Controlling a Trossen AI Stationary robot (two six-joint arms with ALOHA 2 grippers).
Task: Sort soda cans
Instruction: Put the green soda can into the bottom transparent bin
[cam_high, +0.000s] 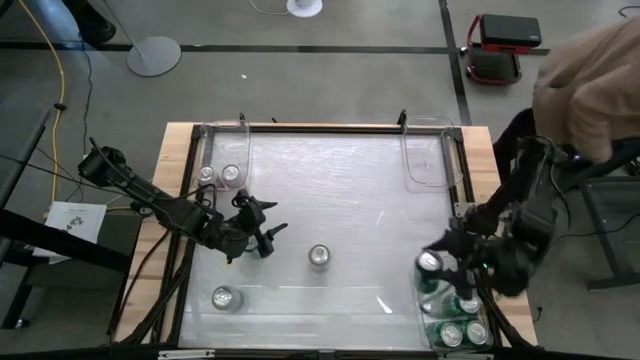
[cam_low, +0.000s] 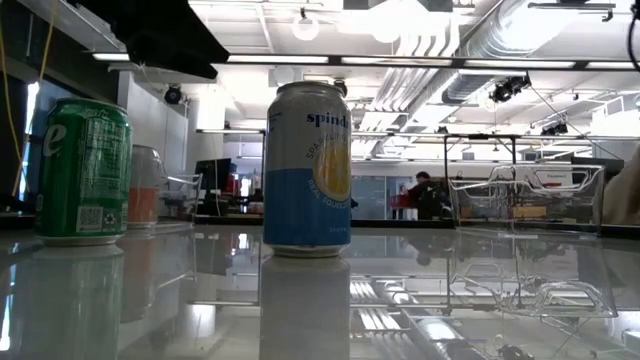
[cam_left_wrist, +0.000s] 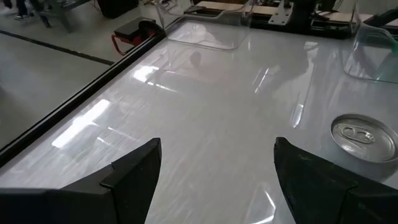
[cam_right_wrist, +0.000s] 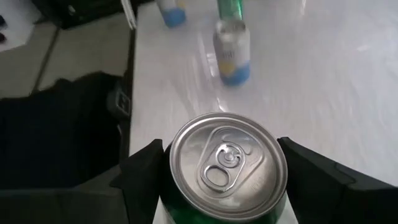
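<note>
My right gripper is shut on a green soda can, held over the far end of the clear bin at the table's near right. Several green cans stand in that bin. My left gripper hovers open above the table's left middle with nothing between its fingers. A blue-and-white can stands on its base mid-table. Another blue-and-white can stands at the near left. Two silver-topped cans sit in the far-left bin. My right gripper pinches the green can between its two fingers, one on each side of the can's upper wall just under the rim. The fingers slant downward. The can sits upright, silver top up, lifted clear of the table.
A clear bin stands at the far right corner. A person's sleeve reaches in beyond the table's right edge. The table's middle between the cans is bare glossy surface.
</note>
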